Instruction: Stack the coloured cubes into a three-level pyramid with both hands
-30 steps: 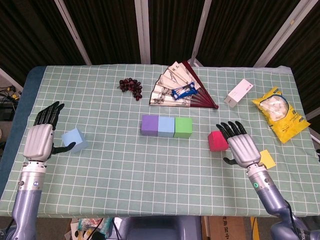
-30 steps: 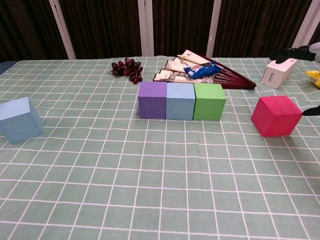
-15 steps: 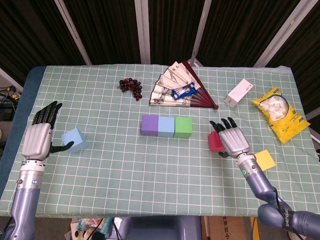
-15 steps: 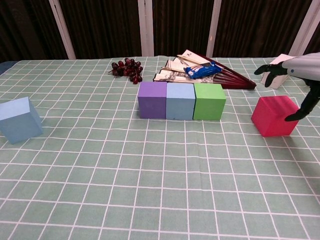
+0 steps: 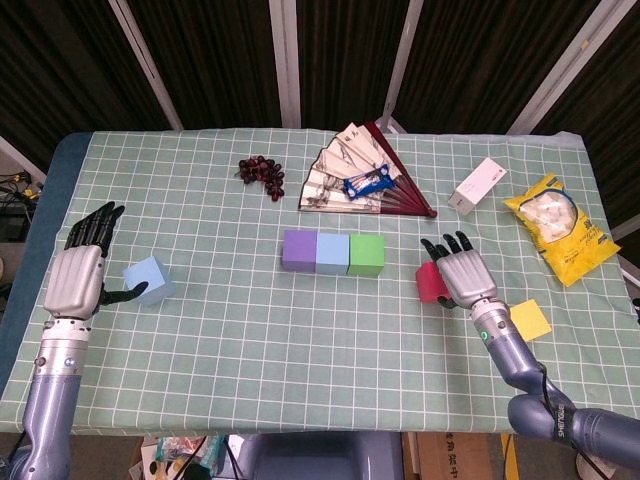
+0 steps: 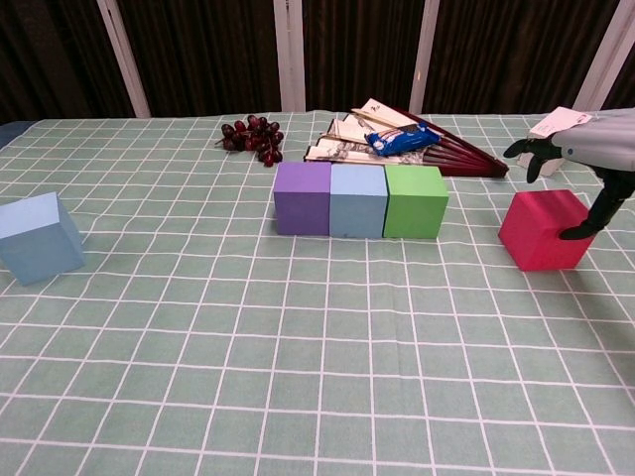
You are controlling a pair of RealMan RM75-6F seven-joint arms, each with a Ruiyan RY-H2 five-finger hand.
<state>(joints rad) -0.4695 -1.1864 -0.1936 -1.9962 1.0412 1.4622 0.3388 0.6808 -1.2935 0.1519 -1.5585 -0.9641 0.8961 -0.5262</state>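
Observation:
A purple cube (image 5: 298, 250), a blue cube (image 5: 332, 252) and a green cube (image 5: 367, 253) stand touching in a row at mid-table. To their right lies a red cube (image 5: 430, 284) (image 6: 544, 230). My right hand (image 5: 463, 275) (image 6: 587, 157) hovers over its right side, fingers spread above it and the thumb against its right face. A light-blue cube (image 5: 148, 279) (image 6: 38, 237) sits at the left. My left hand (image 5: 78, 276) is beside it, fingers apart, thumb tip at its near-left corner. A yellow square (image 5: 530, 319) lies flat right of the right wrist.
A folding fan (image 5: 355, 180) with a blue packet on it and a bunch of grapes (image 5: 261, 172) lie behind the row. A white box (image 5: 477, 186) and a yellow snack bag (image 5: 560, 226) sit at the far right.
My right hand has moved left and forward from beside the red cube to over it, its thumb now at the cube's side. The left hand and all the cubes have stayed put.

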